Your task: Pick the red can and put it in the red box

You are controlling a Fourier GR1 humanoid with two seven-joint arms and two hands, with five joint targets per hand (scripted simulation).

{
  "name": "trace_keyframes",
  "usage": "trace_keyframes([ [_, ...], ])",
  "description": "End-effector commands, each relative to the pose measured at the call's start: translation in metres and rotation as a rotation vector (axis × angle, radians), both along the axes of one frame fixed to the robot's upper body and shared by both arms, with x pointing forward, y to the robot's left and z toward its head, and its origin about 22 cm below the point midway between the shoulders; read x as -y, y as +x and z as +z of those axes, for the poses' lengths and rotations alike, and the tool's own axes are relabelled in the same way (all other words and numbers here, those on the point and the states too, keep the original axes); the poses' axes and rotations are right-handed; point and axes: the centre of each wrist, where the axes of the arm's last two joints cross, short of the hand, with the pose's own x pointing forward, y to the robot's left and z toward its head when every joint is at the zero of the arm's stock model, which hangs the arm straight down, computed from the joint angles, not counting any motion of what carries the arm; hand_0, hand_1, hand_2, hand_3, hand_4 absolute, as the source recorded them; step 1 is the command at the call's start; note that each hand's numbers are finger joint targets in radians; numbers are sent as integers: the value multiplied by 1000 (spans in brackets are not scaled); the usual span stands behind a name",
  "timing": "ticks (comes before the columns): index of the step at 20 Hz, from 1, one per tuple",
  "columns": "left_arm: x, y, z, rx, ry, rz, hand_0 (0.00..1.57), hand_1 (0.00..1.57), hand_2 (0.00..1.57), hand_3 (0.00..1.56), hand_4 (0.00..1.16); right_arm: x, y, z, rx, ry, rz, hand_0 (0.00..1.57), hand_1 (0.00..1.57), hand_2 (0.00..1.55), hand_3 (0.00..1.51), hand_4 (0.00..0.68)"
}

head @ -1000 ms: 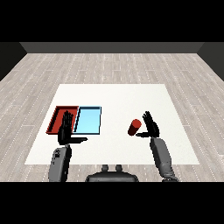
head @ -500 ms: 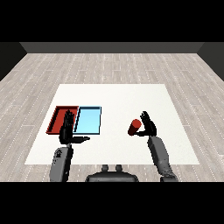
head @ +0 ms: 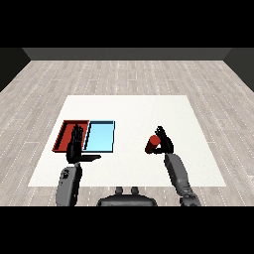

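The red can (head: 152, 144) stands on the white table, right of the middle and leaning a little. My right hand (head: 166, 143) presses against its right side, with fingers still nearly straight. The red tray (head: 61, 137) lies at the left, and the light blue tray (head: 100, 137) touches its right side; both hold nothing. My left hand (head: 75, 146) hovers open over the red tray's right front part, fingers straight and pointing away from me, thumb stretched out to the right.
The white table (head: 129, 111) sits on a grey plank floor. The two trays lie about a hand's length left of the can. Bare tabletop stretches between the blue tray and the can and across the far half.
My right hand has moved left onto the can and its fingers are still nearly straight. The left hand and the trays have not moved.
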Motion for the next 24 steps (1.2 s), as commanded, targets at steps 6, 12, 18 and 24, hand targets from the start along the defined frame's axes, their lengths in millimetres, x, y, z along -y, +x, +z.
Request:
trace_keyframes([
  [6, 14, 6, -2, 14, 6, 23, 0, 0, 0, 0, 0, -39, 20, 9, 0, 8, 4, 0, 0, 0, 0, 0],
  [12, 6, -1, -7, -9, -1, -3, 0, 0, 0, 0, 0, -21, 13, -12, -25, 25, 15, 0, 0, 0, 0, 0],
  [18, 3, -3, -1, 3, 5, 20, 0, 0, 0, 0, 0, -56, 15, -4, -41, -87, -37, 0, 0, 0, 0, 0],
  [24, -4, 5, 2, -4, 7, 6, 0, 0, 0, 0, 0, -57, 15, -19, -72, -173, -158, 1462, 1462, 1459, 1423, 611],
])
